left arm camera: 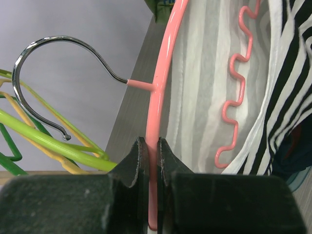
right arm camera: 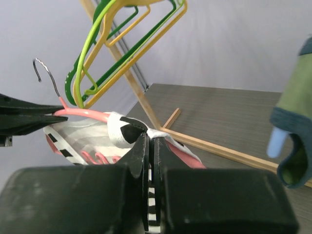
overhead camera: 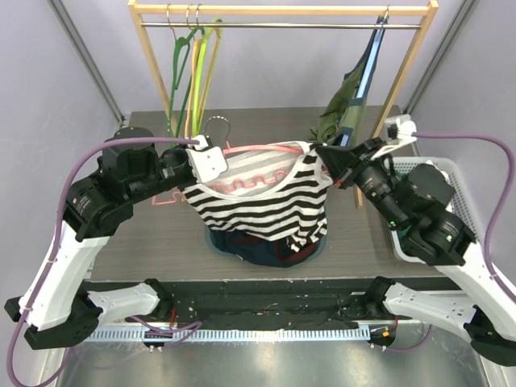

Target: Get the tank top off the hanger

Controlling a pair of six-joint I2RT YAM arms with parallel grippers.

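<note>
White basket [overhead camera: 468, 181] at table [overhead camera: 145, 250] right edge, contents hidden by arm. Left jaws clamped on pink hanger [left arm camera: 155, 117]. Right jaws pinched shut on striped tank top [overhead camera: 266, 201] strap, above mid-table. Wooden rack [overhead camera: 282, 10] along far edge.

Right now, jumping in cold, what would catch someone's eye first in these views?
A black-and-white striped tank top hangs on a pink hanger held up over mid-table between both arms. The left gripper clamps the hanger's bar near its hook; the right gripper pinches the top's strap at the other end. Behind, green and yellow hangers hang at the wooden rack's left.
</note>
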